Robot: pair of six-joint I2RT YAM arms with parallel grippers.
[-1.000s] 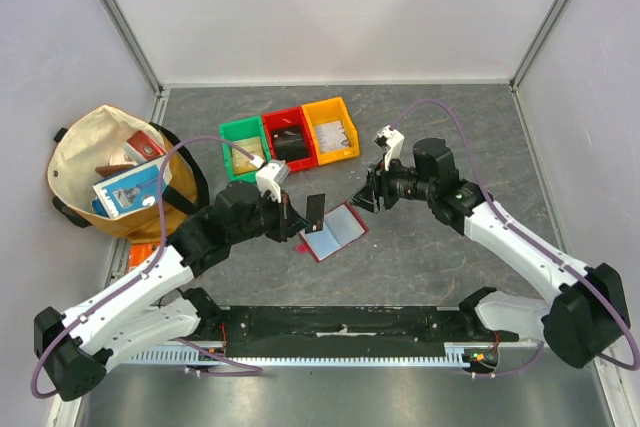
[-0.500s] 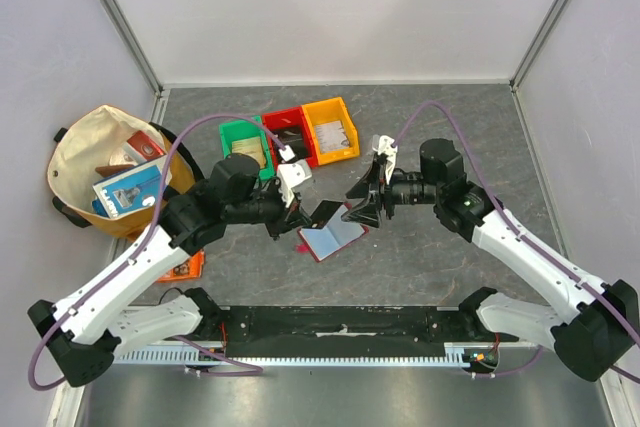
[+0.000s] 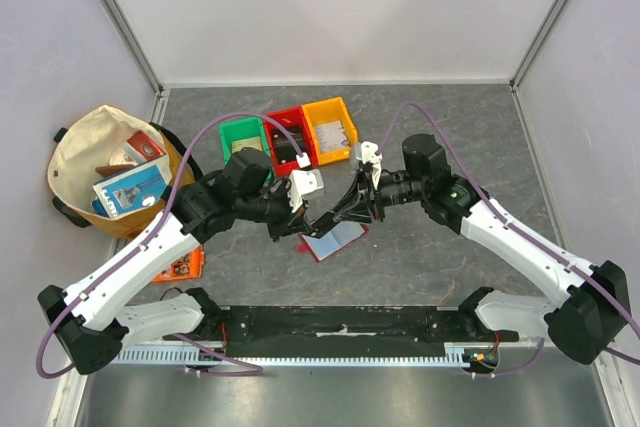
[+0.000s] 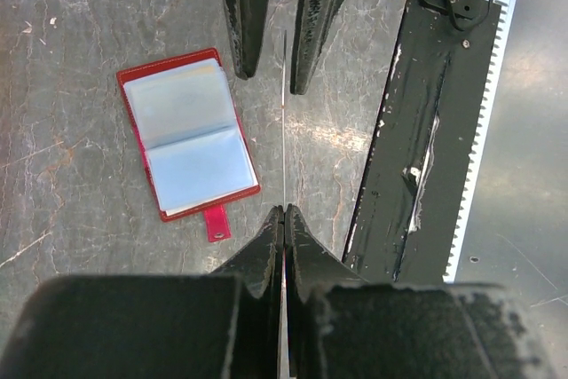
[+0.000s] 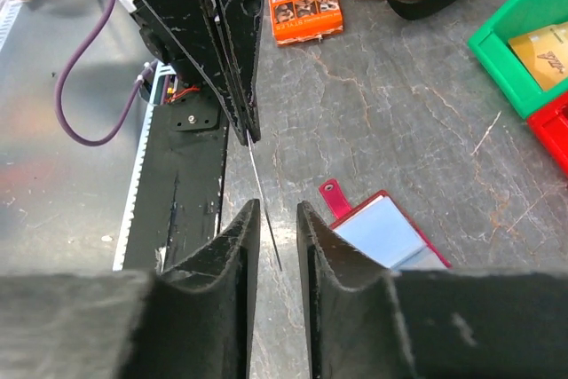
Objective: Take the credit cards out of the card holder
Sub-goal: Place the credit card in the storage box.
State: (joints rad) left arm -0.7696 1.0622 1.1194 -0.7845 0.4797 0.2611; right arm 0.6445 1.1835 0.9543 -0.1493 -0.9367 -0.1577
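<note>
The card holder (image 3: 331,239) lies open on the table, dark red with pale blue sleeves; it also shows in the left wrist view (image 4: 188,133) and the right wrist view (image 5: 389,230). My left gripper (image 4: 284,212) is shut on a thin card (image 4: 283,122), seen edge-on, held in the air above the holder. My right gripper (image 5: 277,210) is open, its jaws on either side of the free end of that card (image 5: 264,206), not touching it. In the top view both grippers meet above the holder, left gripper (image 3: 312,215), right gripper (image 3: 345,209).
Green bin (image 3: 243,140), red bin (image 3: 287,137) and yellow bin (image 3: 331,128) stand behind the grippers. A cloth bag (image 3: 105,172) with items sits at left, an orange flat packet (image 3: 183,265) beside it. A black rail (image 3: 340,325) runs along the near edge.
Both grippers moved toward each other above the holder. The right gripper's open jaws now straddle the card held by the left gripper.
</note>
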